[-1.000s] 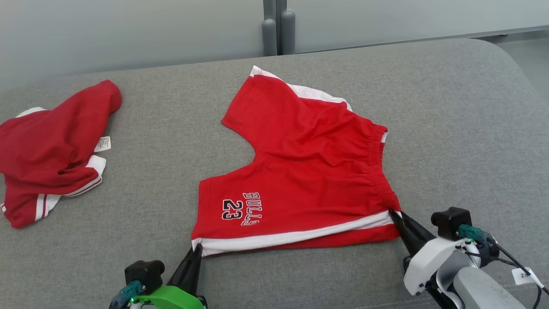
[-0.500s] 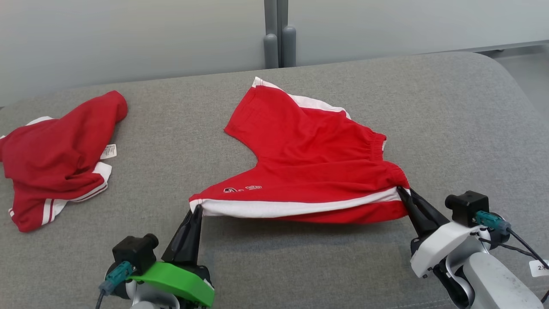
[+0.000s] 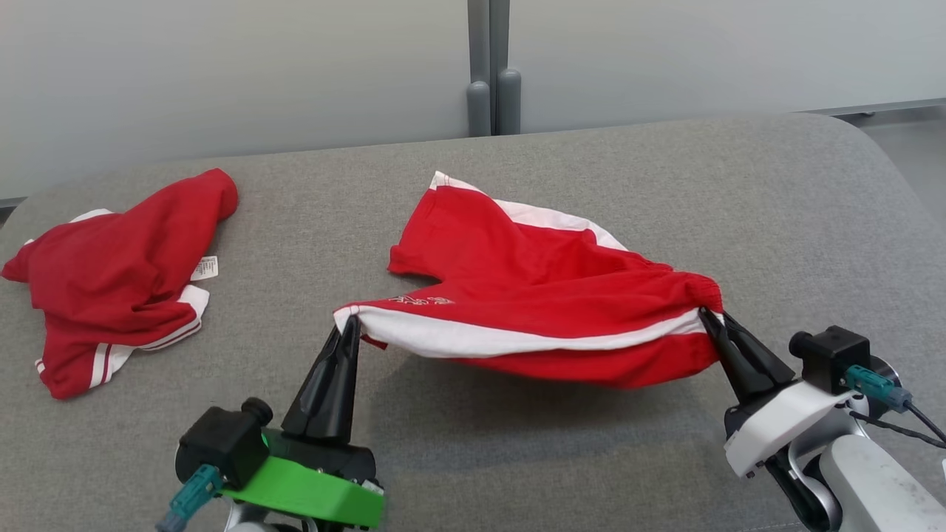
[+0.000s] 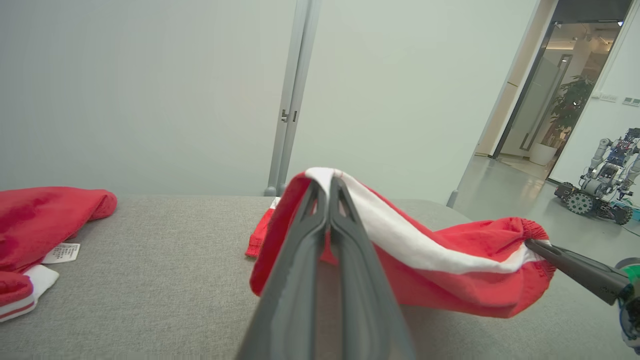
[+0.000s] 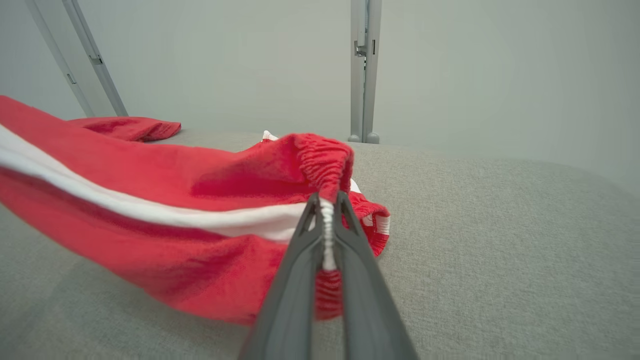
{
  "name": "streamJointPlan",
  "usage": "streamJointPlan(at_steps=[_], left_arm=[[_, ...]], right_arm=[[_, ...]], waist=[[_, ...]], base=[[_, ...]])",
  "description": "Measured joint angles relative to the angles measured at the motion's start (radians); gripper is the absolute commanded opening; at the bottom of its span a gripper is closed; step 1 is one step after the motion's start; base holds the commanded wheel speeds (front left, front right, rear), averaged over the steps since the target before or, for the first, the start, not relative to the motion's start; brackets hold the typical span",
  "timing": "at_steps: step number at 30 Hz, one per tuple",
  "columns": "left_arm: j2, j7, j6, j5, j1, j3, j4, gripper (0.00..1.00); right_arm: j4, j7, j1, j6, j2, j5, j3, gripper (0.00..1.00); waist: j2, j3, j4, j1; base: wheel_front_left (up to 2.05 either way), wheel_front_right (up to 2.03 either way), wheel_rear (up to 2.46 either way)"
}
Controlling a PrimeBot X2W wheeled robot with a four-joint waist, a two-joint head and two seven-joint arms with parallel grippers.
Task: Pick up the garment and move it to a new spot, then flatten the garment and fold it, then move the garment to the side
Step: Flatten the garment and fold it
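the red shorts (image 3: 547, 295) are hanging between the two grippers over the grey padded surface (image 3: 517, 458), near the middle of the head view. the left gripper (image 3: 350, 325), its jaws pressed tight together, is pinching the hem corner where the white stripe (image 3: 473, 341) ends, at about 9 o'clock of the garment. the right gripper (image 3: 711, 316), its jaws closed with only cloth between them, is clamping the elastic waistband (image 3: 676, 281) corner at about 3 o'clock. the near edge is hanging clear of the surface, sagging a little between the two grips and casting a shadow beneath. the far leg, toward 11 o'clock, seems to be resting on the surface. the lettering (image 3: 414, 300) near the left grip is tipping away from the head camera and is too foreshortened to read.

in the left wrist view the stripe is running from that gripper's closed fingers (image 4: 295, 280) toward 3 o'clock, where the other gripper's dark tip is meeting the waistband. in the right wrist view the gathered waistband is sitting squeezed between the fingers.

a second red garment (image 3: 118, 288) with white trim is lying crumpled at 9 o'clock of the surface, well apart from the shorts, with a small white label (image 3: 208, 268) showing on it. a grey post (image 3: 490, 96) is standing behind the surface at 12 o'clock.
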Motion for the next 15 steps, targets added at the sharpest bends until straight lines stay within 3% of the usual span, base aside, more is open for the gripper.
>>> streamJointPlan(at_steps=[9, 15], left_arm=[[0.001, 0.0, 0.015, 0.028, 0.067, -0.049, -0.126, 0.0], [0.006, 0.025, 0.034, 0.016, 0.12, -0.04, -0.1, 0.0]], right_arm=[[-0.047, 0.045, 0.05, -0.008, -0.033, -0.005, 0.002, 0.0], [-0.046, 0.08, 0.087, -0.007, -0.033, 0.03, 0.002, 0.0]], waist=[[0.0, 0.021, -0.002, 0.0], [0.0, 0.036, -0.002, 0.0]], base=[[0.0, 0.0, 0.0], [0.0, 0.0, 0.0]])
